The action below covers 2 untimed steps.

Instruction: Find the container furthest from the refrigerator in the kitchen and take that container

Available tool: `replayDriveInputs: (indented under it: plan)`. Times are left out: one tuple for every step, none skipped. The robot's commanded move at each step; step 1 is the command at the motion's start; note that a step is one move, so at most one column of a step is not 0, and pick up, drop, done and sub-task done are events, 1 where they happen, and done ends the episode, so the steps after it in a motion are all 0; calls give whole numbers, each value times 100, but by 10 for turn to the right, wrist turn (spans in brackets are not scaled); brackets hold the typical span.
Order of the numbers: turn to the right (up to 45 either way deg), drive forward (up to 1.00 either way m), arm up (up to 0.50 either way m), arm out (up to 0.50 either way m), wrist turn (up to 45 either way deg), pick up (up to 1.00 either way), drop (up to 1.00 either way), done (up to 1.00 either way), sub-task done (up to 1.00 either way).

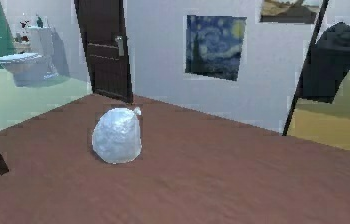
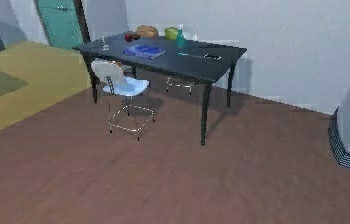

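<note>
Brown wood floor (image 1: 233, 180) lies right in front of me. On it sits a puffy white bag (image 1: 117, 136), tied at the top, with bare floor all around it. Behind the bag is a dark door (image 1: 103, 45). To the left of the door is a room with a green floor and a white toilet (image 1: 28, 60). On the wall to the right of the door hangs a blue picture (image 1: 216, 47) with swirls. Past that, at the forward view's right, is a big black lump (image 1: 335, 62); I cannot tell what it is.

Out to my arm's side stands a dark table (image 2: 218, 62). A white chair (image 2: 123, 90) stands at its near side, just beside it. On the table lie a blue book (image 2: 146, 51), a green bottle (image 2: 180, 40), a small red thing (image 2: 131, 37) and a brown thing (image 2: 147, 32). They are spread over the left half and middle of the table. A teal door (image 2: 61, 22) is on the far wall.

I cannot tell which of these is the container I want, or how it lies from my hand. I also cannot tell how my hand is or if it has anything.
</note>
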Motion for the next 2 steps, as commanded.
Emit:
replayDriveInputs:
  plan:
    - [-450, 0, 0, 0, 0, 0, 0, 0, 0]
    - [-450, 0, 0, 0, 0, 0, 0, 0, 0]
